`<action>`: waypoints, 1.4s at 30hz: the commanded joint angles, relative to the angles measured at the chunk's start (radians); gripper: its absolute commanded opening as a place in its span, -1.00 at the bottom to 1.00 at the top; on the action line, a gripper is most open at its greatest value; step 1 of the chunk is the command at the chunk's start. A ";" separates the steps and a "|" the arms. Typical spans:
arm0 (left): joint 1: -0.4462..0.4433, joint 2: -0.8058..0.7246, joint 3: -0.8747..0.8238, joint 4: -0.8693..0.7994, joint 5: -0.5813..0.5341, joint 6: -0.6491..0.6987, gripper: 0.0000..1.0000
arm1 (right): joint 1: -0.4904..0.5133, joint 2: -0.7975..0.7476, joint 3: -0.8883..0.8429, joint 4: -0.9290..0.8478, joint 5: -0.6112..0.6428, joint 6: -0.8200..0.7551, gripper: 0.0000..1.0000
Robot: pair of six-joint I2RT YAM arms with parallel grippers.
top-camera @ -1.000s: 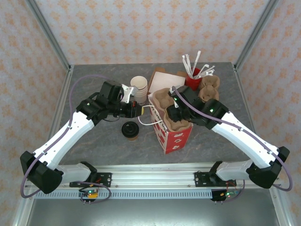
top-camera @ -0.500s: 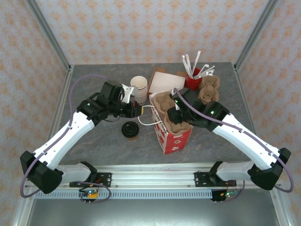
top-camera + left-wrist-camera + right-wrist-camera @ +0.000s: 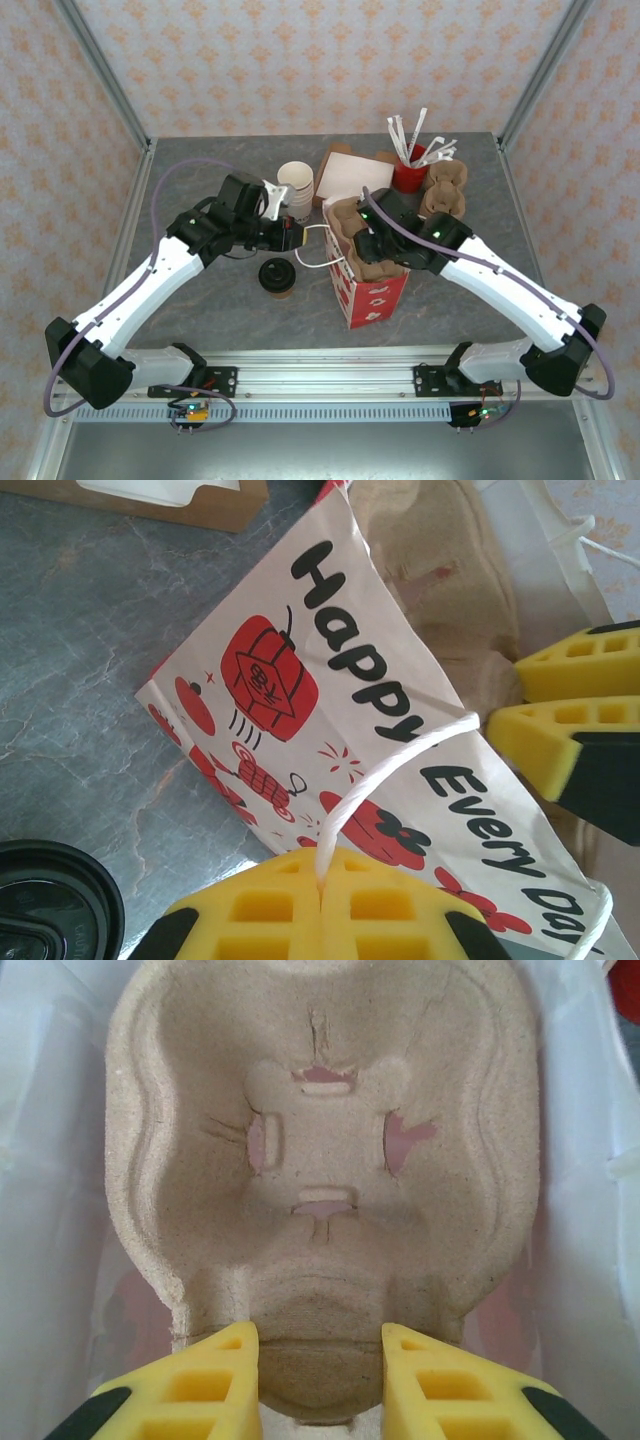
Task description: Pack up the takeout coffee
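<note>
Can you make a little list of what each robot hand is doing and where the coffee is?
left hand: shut on the white string handle of the gift bag
right hand: gripping the cup carrier, which sits in the bag's open top
takeout coffee: lid on, standing on the table left of the bag, not packed yet

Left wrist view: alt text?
The left fingers pinch shut on the white cord handle of a gift bag printed "Happy Every Day". The takeout coffee's black lid sits lower left on the grey table; the right fingers show at right.
</note>
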 commanded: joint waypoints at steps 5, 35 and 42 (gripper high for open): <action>-0.041 -0.007 0.027 0.016 -0.042 0.000 -1.00 | 0.013 0.061 0.044 -0.084 0.079 0.059 -0.43; -0.091 -0.037 0.024 0.022 -0.152 -0.004 -1.00 | -0.032 0.239 0.042 -0.098 0.024 0.017 -0.40; -0.092 -0.038 0.017 0.040 -0.166 -0.009 -1.00 | -0.044 0.248 0.026 -0.101 -0.021 0.015 -0.39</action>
